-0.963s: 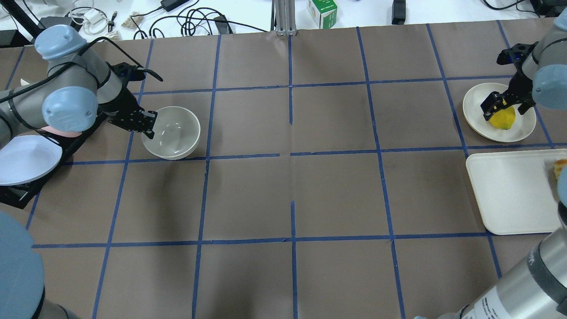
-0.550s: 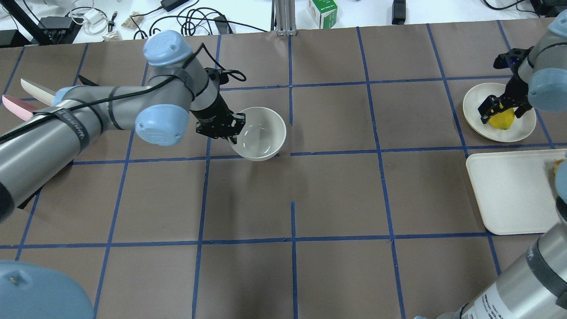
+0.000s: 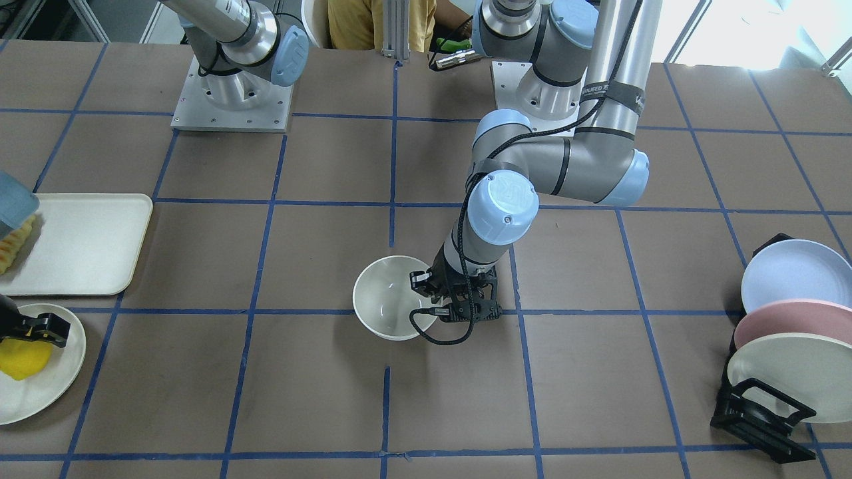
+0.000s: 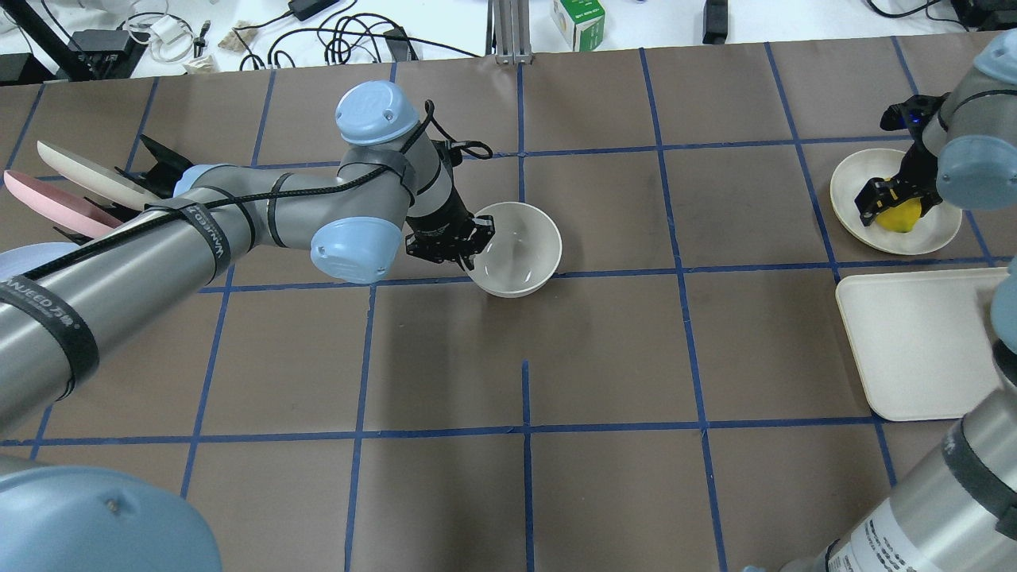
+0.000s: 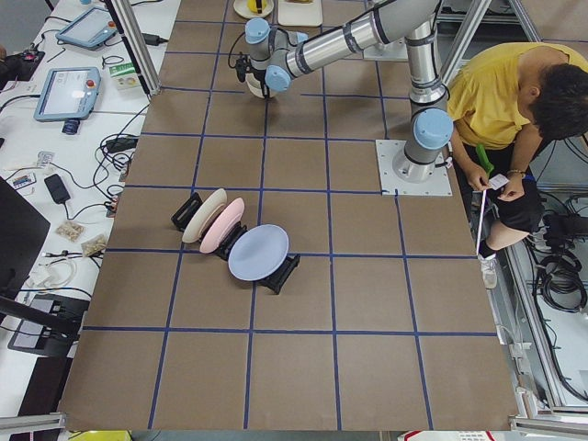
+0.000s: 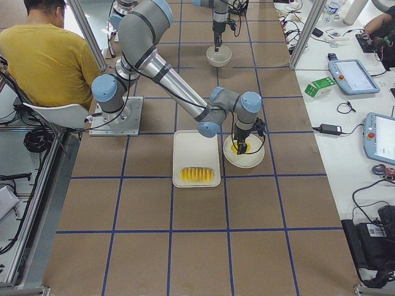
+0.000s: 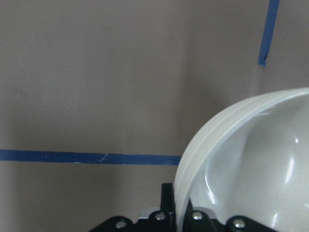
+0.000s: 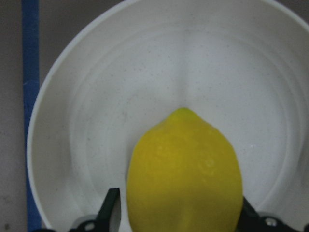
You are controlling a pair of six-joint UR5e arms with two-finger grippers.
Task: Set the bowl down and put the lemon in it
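Observation:
The off-white bowl is at the table's middle, just beyond a blue tape line. My left gripper is shut on its left rim. The bowl also shows in the front view and in the left wrist view. I cannot tell whether it rests on the table. The yellow lemon lies over a flat off-white plate at the far right. My right gripper is closing around the lemon, with a finger on each side in the right wrist view.
An off-white tray lies near the plate and holds sliced yellow food. A black rack of pastel plates stands at the far left. A person sits behind the robot.
My left arm has carried the bowl to the right, from beside the plate rack to the table's middle. My right gripper has stayed at the lemon and shifted slightly left.

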